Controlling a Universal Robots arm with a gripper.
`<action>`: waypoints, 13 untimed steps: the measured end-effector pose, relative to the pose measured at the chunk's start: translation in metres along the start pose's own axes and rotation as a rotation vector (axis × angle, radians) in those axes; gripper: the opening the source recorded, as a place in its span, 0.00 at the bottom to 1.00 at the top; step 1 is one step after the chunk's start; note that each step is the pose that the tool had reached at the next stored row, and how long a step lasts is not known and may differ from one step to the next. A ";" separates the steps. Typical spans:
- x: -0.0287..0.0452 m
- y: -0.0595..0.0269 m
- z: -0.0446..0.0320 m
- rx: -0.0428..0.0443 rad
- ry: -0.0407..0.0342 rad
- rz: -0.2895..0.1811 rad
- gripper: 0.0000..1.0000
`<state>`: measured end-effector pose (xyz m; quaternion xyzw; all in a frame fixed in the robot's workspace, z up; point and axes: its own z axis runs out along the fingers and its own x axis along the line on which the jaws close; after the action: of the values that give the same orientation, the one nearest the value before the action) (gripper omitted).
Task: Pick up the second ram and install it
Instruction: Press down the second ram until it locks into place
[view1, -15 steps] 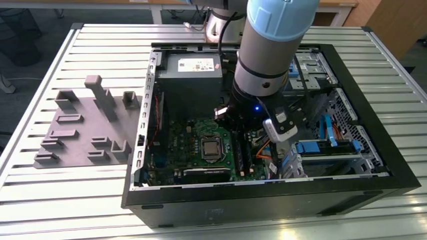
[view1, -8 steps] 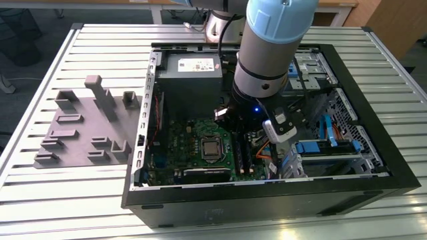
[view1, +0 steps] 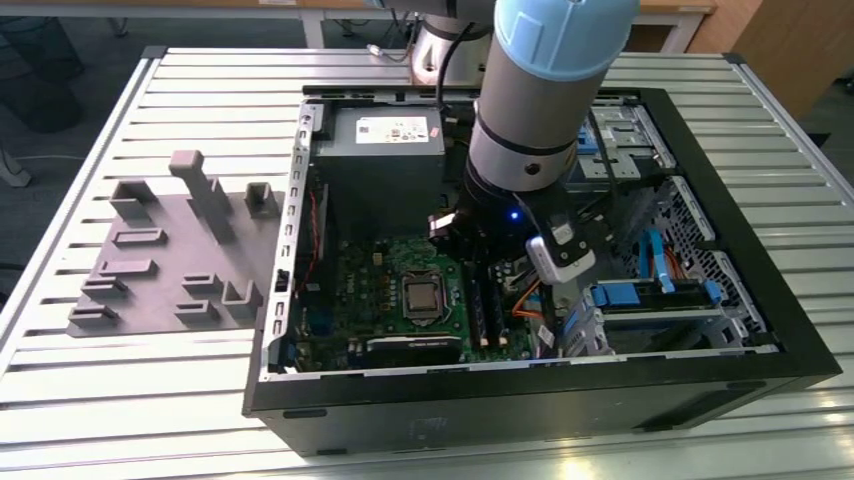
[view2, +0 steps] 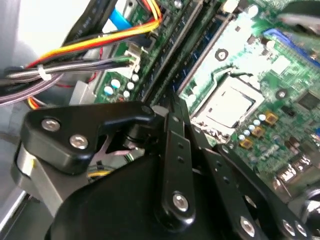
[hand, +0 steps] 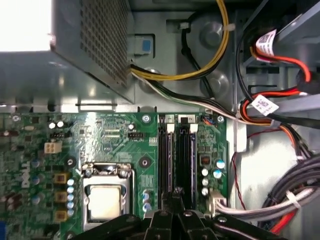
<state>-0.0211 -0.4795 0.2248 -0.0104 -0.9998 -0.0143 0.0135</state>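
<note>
**Claw low over the memory slots, second ram at the rails**

Parked inside the computer case (view1: 747, 300), with the claw (hand: 175, 197) just above the black slot rails (hand: 186, 160) of the motherboard (hand: 115, 140), beside the processor socket (hand: 105, 200). Drawn fully together; cannot tell whether clamped on anything. Seen in the second wrist view as a dark blue-green strip along the rails: the second ram (view2: 196, 46), apparently standing in a slot; cannot tell whether fully seated. Judged light, thin and stiff, yet fragile: likely to crack if bent or twisted, and slippery on its flat faces. Best taken by the bare long top edge near the middle, clear of chips and contacts, and kept square to the slot.
</note>
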 end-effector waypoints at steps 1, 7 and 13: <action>0.0000 0.0001 -0.0016 -0.0005 0.0000 0.000 0.11; 0.0001 0.0002 -0.0046 -0.0003 0.0004 0.000 0.11; 0.0001 0.0002 -0.0047 -0.0001 0.0006 0.000 0.11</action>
<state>-0.0211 -0.4795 0.2296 -0.0104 -0.9997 -0.0143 0.0138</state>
